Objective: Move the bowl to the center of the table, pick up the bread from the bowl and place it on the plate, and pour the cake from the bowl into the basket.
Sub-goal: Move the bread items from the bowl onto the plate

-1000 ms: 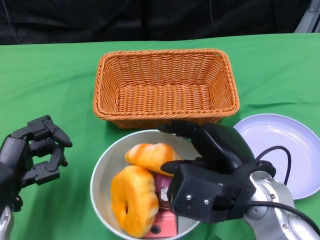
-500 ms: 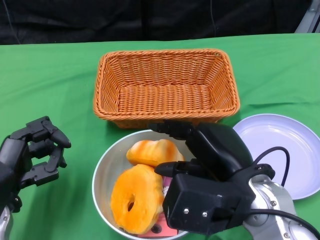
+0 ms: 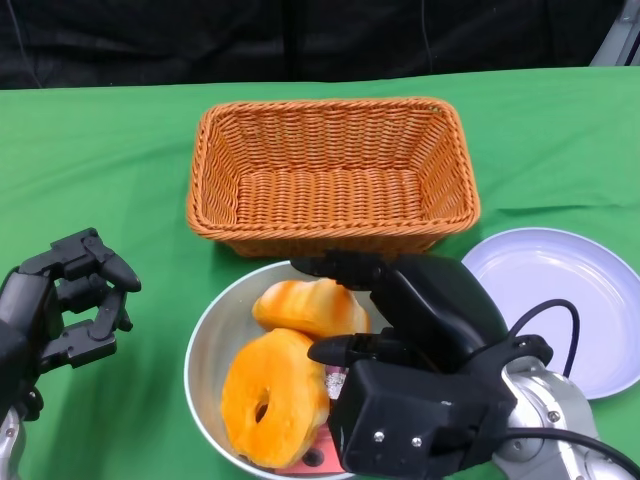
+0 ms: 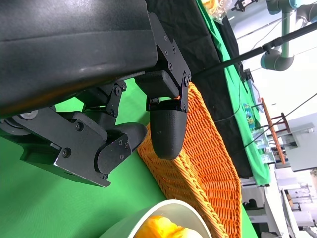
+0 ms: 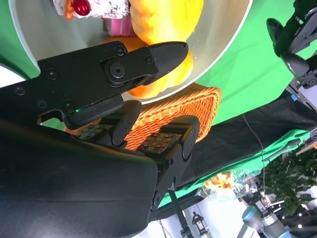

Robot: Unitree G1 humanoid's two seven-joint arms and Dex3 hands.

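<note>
The left robot hand (image 3: 62,305) hovers over the green-covered counter (image 3: 110,170) at the near left, its fingers curled loosely inward around nothing, well apart from the bowl's left rim. Just to its right sits the round, pale grey metal bowl (image 3: 203,345), close to the counter's near edge and touching or nearly touching the front wall of the rectangular orange wicker basket (image 3: 330,170) behind it.

Inside the bowl, a glazed golden ring-shaped bread (image 3: 272,395) lies at the near left, with a second, elongated golden-orange bread (image 3: 305,308) behind it toward the basket, its long axis running left to right. A pink and white cake (image 5: 94,9) is tucked at the bowl's near right, mostly hidden in the head view beneath the right robot hand (image 3: 410,350).

That right hand is plainly the nearer one: it reaches in from the bowl's right side, one finger stretched over the far rim and another lying low above the bowl's middle, right beside the elongated bread. The wrist view shows the fingers spread with a gap between them and nothing pinched, so the hand appears unclenched and poised, though contact with the rim cannot be ruled out.

The round lavender plate (image 3: 560,300) waits at the far right, bare, just beyond the right forearm (image 3: 560,420), so the bread must travel rightward.
</note>
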